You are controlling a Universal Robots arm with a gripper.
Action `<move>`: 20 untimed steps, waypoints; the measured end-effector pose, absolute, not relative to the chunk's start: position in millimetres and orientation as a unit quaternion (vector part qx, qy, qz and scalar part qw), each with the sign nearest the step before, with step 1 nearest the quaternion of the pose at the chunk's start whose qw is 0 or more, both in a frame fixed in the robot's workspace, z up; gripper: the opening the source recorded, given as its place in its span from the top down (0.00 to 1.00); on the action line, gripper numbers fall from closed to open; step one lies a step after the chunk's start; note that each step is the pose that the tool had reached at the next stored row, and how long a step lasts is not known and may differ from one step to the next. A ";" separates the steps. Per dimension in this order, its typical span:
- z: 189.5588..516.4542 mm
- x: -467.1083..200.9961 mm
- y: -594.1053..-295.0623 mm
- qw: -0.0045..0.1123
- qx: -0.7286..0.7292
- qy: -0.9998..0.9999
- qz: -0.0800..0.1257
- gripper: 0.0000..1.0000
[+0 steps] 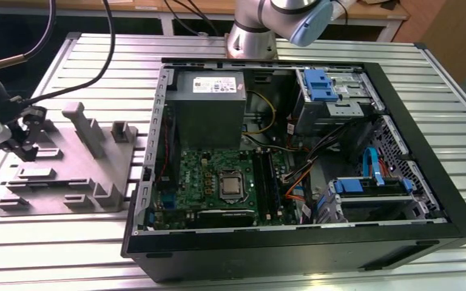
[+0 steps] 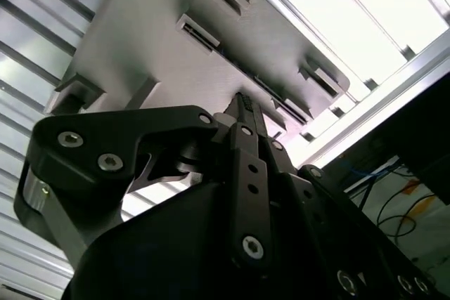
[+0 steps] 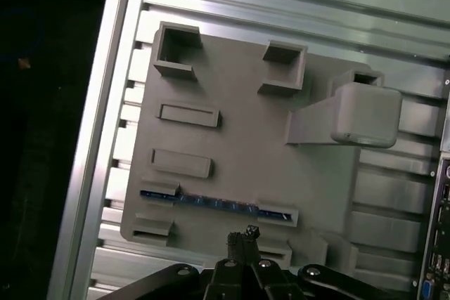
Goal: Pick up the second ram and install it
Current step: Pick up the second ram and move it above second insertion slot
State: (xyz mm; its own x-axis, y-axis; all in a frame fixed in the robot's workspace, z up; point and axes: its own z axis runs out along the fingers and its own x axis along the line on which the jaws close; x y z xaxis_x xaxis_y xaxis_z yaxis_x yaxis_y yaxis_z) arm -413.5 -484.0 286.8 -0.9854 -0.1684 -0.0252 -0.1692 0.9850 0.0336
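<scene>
Second ram [image 3: 218, 204] stands on edge in a long slot of the gray holder plate [image 3: 246, 145]; its blue-green top edge shows along the slot in the first wrist view. The holder lies on the slatted table [image 1: 71, 254], to the exterior view's left of the open PC case [image 1: 298, 248] and well apart from the motherboard [image 1: 209, 176].

Claw [image 3: 241, 235] hangs over the holder, near the ram's slot, not touching the stick. In both wrist views the fingers [image 2: 247, 138] read as pressed together with nothing between them.

We judge this is the pick step, approach phase: ram not yet gripped, install not started. We can't tell whether the black memory slots [image 1: 268, 182] by the CPU socket [image 1: 231, 183] already carry a first stick.

What a grasp from here calls for, in our view:
- fingers spread enough to straddle the thin board
- pads on the flat faces, near mid-length so it doesn't tip
- tips centred over the slot before descent, since the holder walls sit close
- a straight pull up along the slot, no twist, because a thin board would bind or flex

Risk: with too shallow a grip on the exposed edge, the stick slips.
</scene>
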 end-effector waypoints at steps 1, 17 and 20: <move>286.7 -413.5 -484.0 0.011 -0.091 0.996 0.018 0.90; 284.7 -413.5 -484.0 0.008 -0.227 0.974 0.019 0.90; 284.4 -413.5 -484.0 0.008 -0.253 0.967 0.019 0.90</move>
